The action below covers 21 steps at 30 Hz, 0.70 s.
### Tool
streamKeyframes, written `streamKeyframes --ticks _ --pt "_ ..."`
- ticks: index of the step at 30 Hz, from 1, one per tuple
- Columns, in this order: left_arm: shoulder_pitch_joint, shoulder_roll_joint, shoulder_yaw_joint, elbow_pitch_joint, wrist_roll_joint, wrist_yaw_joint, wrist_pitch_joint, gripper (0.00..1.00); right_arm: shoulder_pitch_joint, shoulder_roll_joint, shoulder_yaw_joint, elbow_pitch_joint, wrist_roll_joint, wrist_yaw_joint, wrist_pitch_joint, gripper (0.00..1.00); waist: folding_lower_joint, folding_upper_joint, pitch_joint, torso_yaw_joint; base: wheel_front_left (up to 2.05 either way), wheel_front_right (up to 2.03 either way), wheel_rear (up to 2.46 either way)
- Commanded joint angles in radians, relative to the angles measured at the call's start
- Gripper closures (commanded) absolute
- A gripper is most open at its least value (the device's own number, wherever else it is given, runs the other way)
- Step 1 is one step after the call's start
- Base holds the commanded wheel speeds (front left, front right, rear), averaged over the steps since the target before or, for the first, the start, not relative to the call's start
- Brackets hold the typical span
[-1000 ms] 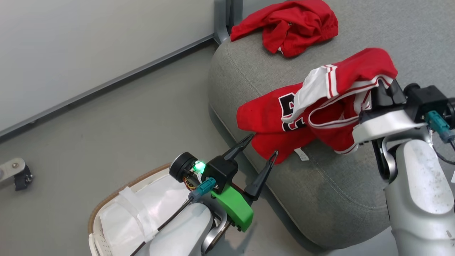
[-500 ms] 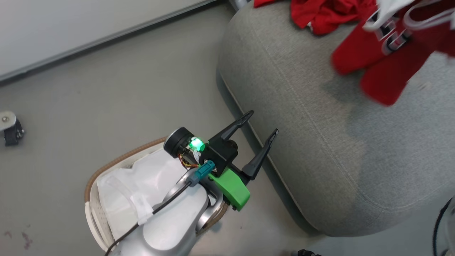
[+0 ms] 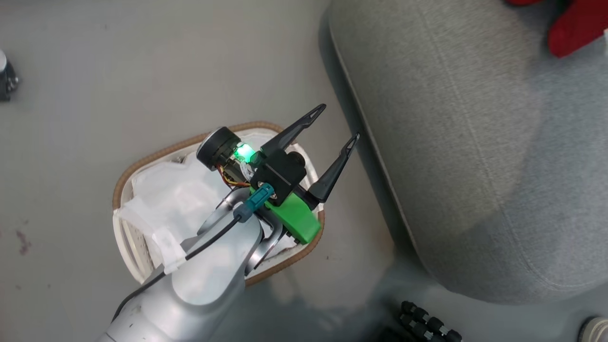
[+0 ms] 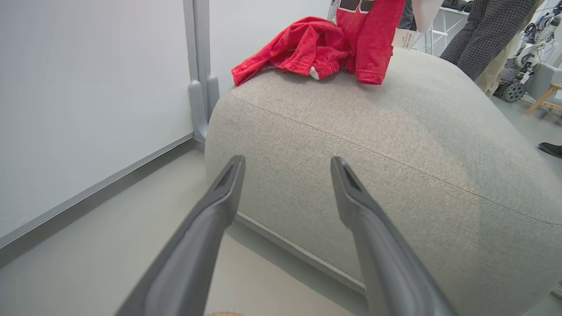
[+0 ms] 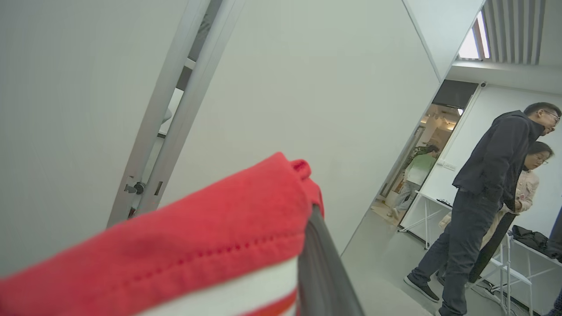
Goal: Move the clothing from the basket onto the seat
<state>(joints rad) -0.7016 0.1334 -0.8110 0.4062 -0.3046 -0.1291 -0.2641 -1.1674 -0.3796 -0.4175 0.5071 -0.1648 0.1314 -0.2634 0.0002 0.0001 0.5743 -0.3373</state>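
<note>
Head view: my left gripper (image 3: pixel 338 123) has its jaws spread wide w/ nothing btw them. It hangs over the far end of the basket (image 3: pixel 124 180), fingertips pointing past the brown rim toward the seat (image 3: pixel 451 142). Inside the basket I see the white liner (image 3: pixel 161 199); my forearm covers part of it. A scrap of red clothing (image 3: pixel 572 31) shows at the top right corner, over the seat and well apart from these jaws.

Left wrist view: both fingers stand wide apart and empty, aimed at the seat's side, w/ floor below. At the far end of the seat top, the plain red garment (image 4: pixel 303 48) lies crumpled. Just right of it the jersey (image 4: pixel 369 44) hangs down from above the frame, hem at the seat top. Can't tell if it touches. Both pieces are well away from the left jaws. A person's legs (image 4: pixel 483 35) stand behind the seat.

Right wrist view: my right gripper (image 5: pixel 314 224) is closed on the jersey. Red fabric w/ a white stripe is draped over the one dark finger I can see, covering its tip and spreading left. A pale wall is ahead, w/ people (image 5: pixel 483 197) in the bkgd at right.
</note>
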Motion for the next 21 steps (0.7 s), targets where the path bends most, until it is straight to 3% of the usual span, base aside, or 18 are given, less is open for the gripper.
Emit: streamKeyframes --ticks 1,12,21 --pt "-0.021 0.008 0.004 -0.005 0.008 -0.003 0.0 0.0 0.013 0.007 -0.01 0.01 -0.005 -0.001 -0.002 1.0 -0.0002 -0.0001 0.084 0.059 0.0 0.0 0.0" --pt "-0.016 0.027 0.002 -0.011 0.02 -0.003 0.0 0.0 0.163 0.107 -0.052 0.096 -0.038 -0.001 -0.002 1.0 -0.0002 -0.0001 0.134 0.055 0.0 0.0 0.0" --pt "0.002 0.04 0.002 -0.003 0.011 -0.003 0.0 0.0 0.245 0.148 -0.049 0.116 -0.048 -0.001 -0.002 1.0 -0.0002 -0.0001 0.124 0.039 0.0 0.0 0.0"
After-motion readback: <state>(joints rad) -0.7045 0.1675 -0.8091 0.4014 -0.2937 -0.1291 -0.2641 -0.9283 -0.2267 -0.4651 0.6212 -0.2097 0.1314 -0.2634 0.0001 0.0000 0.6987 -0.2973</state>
